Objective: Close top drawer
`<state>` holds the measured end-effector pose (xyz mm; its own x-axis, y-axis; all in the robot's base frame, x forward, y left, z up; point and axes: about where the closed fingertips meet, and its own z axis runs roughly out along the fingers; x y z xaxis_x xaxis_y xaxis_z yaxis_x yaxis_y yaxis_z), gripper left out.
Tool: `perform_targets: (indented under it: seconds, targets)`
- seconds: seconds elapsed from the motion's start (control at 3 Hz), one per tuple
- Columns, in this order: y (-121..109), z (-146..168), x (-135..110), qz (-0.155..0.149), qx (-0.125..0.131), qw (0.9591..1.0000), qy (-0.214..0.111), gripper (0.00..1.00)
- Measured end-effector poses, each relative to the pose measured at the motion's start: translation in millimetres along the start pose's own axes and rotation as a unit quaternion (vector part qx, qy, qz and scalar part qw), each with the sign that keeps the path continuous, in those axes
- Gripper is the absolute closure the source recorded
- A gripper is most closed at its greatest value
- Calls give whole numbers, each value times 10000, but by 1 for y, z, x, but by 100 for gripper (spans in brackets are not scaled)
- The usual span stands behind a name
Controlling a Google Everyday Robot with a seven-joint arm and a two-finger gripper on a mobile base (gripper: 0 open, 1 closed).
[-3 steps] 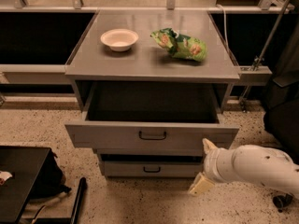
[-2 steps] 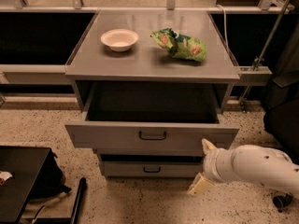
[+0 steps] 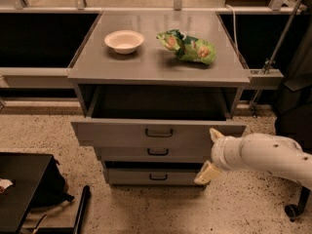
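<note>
The top drawer (image 3: 122, 133) is the widest grey drawer, with a small dark loop handle (image 3: 159, 132). It stands pulled out from the cabinet, and its dark inside shows. My gripper (image 3: 210, 153) is at the right end of the drawer fronts, on a white arm (image 3: 265, 155) that comes in from the right. It is open. The upper finger (image 3: 216, 133) is at the right end of the top drawer's front. The lower finger (image 3: 204, 173) is beside the bottom drawer (image 3: 153, 177). The gripper holds nothing.
On the grey cabinet top (image 3: 156, 62) are a white bowl (image 3: 124, 41) and a green chip bag (image 3: 187, 47). A narrower middle drawer (image 3: 158, 152) lies below the top one. A black case (image 3: 22, 191) is on the speckled floor at lower left. Dark equipment (image 3: 295, 106) stands at right.
The top drawer has slid part of the way in, and the middle drawer's front now shows. My gripper has moved up and in with it, along the drawer's right end.
</note>
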<state>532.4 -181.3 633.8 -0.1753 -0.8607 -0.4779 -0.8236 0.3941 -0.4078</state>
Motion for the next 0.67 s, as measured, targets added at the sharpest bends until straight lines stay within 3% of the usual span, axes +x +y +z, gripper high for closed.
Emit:
perform_targets:
  seconds: [0.33,0.67]
  targets:
    - [-28,5,-17,-78,235,9997,36,0]
    - [-47,20,-8,100,285,9994,165,0]
